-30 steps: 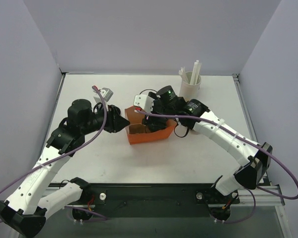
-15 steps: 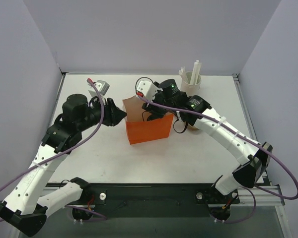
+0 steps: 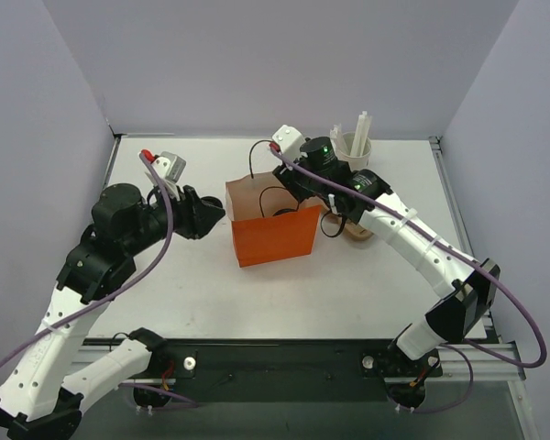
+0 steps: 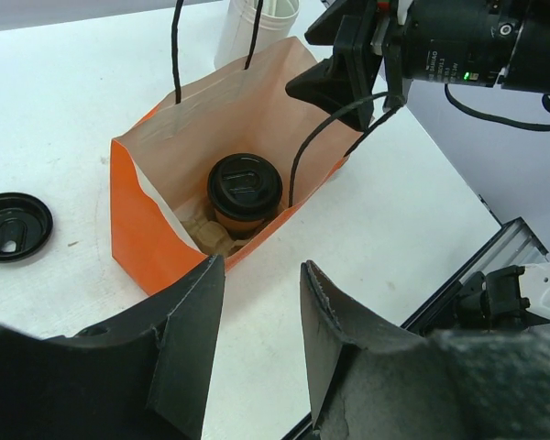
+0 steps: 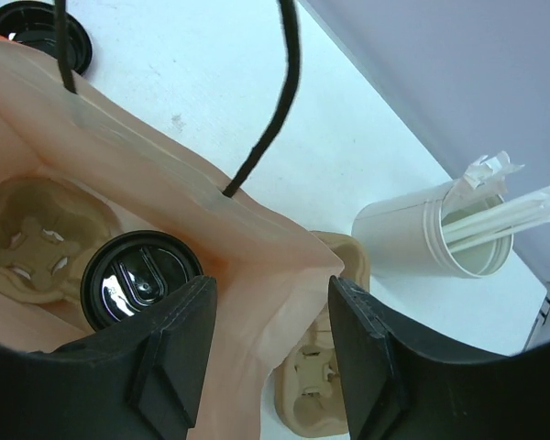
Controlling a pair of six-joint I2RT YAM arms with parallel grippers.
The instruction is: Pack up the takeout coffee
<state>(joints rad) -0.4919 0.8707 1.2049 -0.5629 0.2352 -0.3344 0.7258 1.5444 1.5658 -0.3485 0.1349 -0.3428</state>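
Observation:
The orange paper bag (image 3: 273, 240) stands upright and open at the table's centre. Inside it the takeout coffee (image 4: 245, 188), a tan cup with a black lid, sits in a pulp carrier; it also shows in the right wrist view (image 5: 139, 280). My left gripper (image 3: 215, 213) is open and empty, just left of the bag and apart from it; in the left wrist view (image 4: 261, 266) it hovers above the bag's near side. My right gripper (image 3: 300, 186) is open above the bag's rear right corner. In the right wrist view (image 5: 270, 284) its jaws straddle the bag's wall without closing on it.
A white container of straws (image 3: 353, 151) stands at the back right. A second pulp carrier (image 3: 357, 227) lies right of the bag. A loose black lid (image 4: 14, 225) lies on the table left of the bag. Black cord handles (image 4: 177, 46) stick up from the bag.
The bag's walls have gone from slumped low to standing upright. My left gripper drew back left, away from it. My right gripper rose and moved back above the bag's rear corner.

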